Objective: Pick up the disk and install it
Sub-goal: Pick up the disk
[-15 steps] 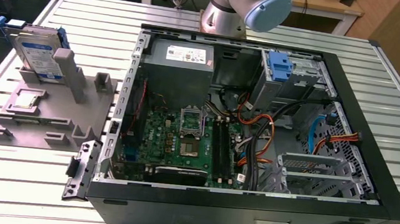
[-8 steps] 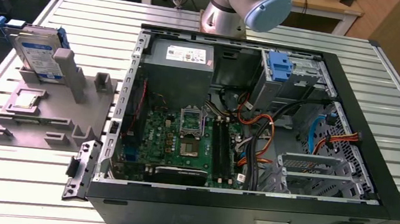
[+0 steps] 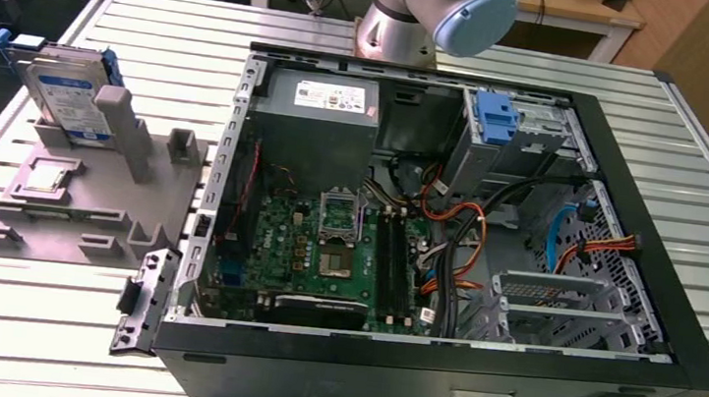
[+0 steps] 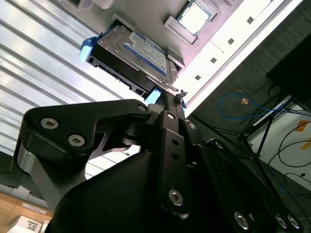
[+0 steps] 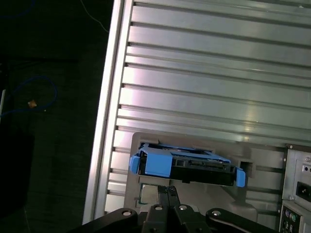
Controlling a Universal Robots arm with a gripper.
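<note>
The disk (image 5: 199, 170), blue along its edge, stands edge-on in a grey holder (image 5: 265, 155) on the ribbed bench (image 5: 218, 73); the gripper (image 5: 168, 191), jaws together, hovers just beside it.

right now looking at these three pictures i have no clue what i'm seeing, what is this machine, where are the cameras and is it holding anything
This is one robot arm rising from a ribbed metal table. The exterior view is shot from off the arm; both wrist views come from cameras riding near its black gripper. On the table sit an open black computer case and a grey plastic stand. Standing on edge in that stand is the silver-grey hard disk with blue rails and a white-and-blue label. The gripper is shut, holds nothing and hangs apart from the disk.
</note>
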